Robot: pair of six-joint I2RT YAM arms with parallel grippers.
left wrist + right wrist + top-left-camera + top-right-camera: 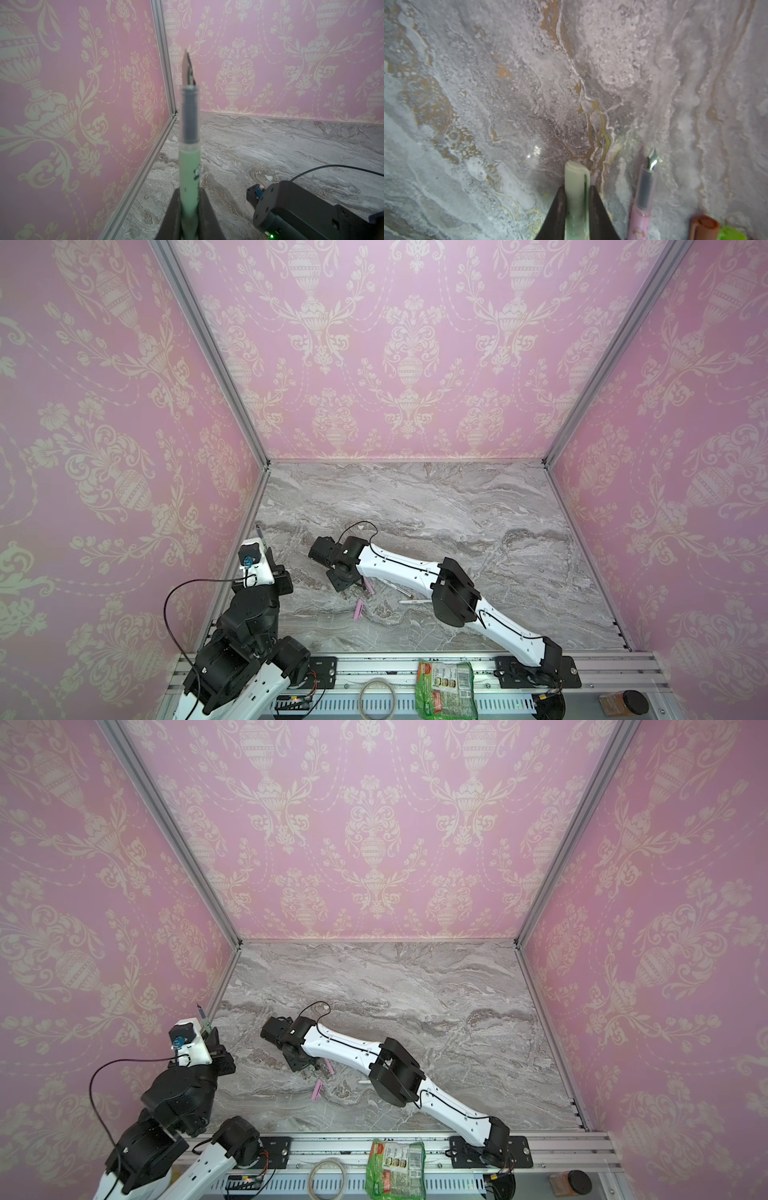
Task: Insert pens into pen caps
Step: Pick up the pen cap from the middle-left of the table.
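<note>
your left jaws clench the stiff pale green plastic pen (188,172) at its barrel, while your right jaws pinch the stubby pale green plastic cap (576,182), likely light and slippery, mid-body

I get soft, even light in both top views. The marbled counter (415,506) shows no hard glare, only faint shadows under the arms. The wide lens bows the wall frames (206,344) outward toward the edges. On my left wrist feed the pale green pen (189,166) is too close and blurred, while the wallpaper (270,62) behind it is sharp. On my right wrist feed the pale green cap (576,187) is smeared, a small bright glint (536,150) lies on the counter, a dim shadow pools ahead of the cap, and the corners go soft.
</note>
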